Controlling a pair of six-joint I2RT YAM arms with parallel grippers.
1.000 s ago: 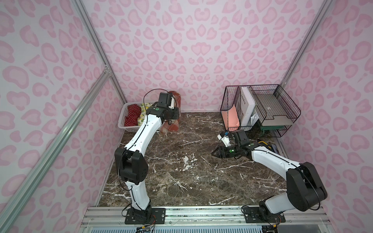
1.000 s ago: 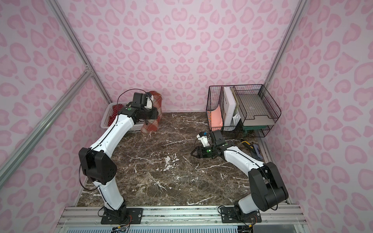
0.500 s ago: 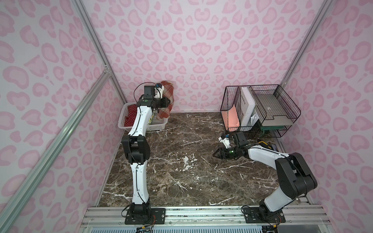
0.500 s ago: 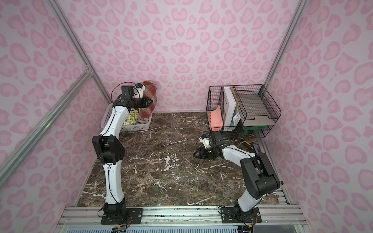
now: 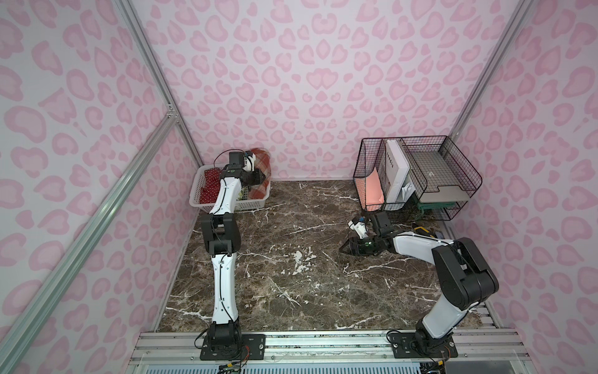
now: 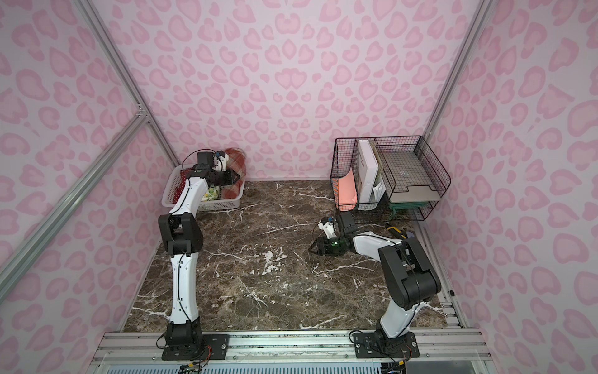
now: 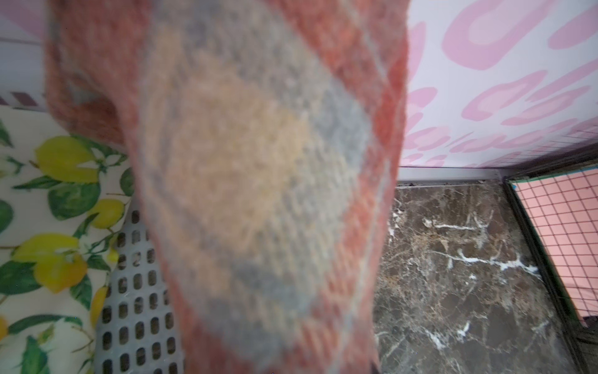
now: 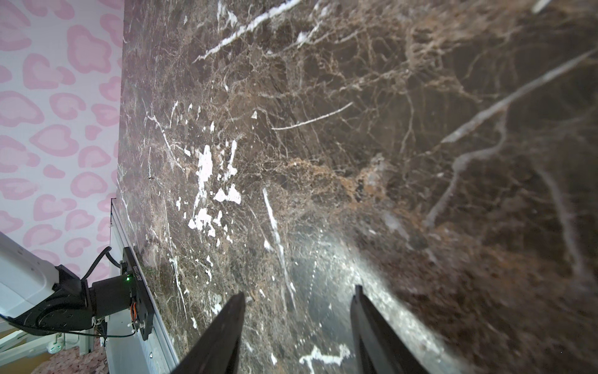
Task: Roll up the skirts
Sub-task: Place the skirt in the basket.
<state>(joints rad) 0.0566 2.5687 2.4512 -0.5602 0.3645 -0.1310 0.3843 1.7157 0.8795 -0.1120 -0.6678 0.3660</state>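
At the far left corner of the counter, the left fingers had carried the plaid skirt from just in front of the basket up over its rim. A second earlier the roll hung over the marble; now it stood on end in the basket's end nearer the wire rack, its top well above the rim. We judged those fingers narrowly closed on the roll, though the left wrist view showed only plaid cloth close up, not the fingers.

Beside it lay the lemon skirt, just against the plaid, and the red dotted skirt at the basket's other end. So all three sat in the basket, and we reckoned only the release was left.

Room was tight there: the back wall stood close behind the roll and the rim lay below, so the free way out was up and toward the bare middle of the counter. The right fingers were half apart and empty, low over bare marble near the rack and well apart from the basket.
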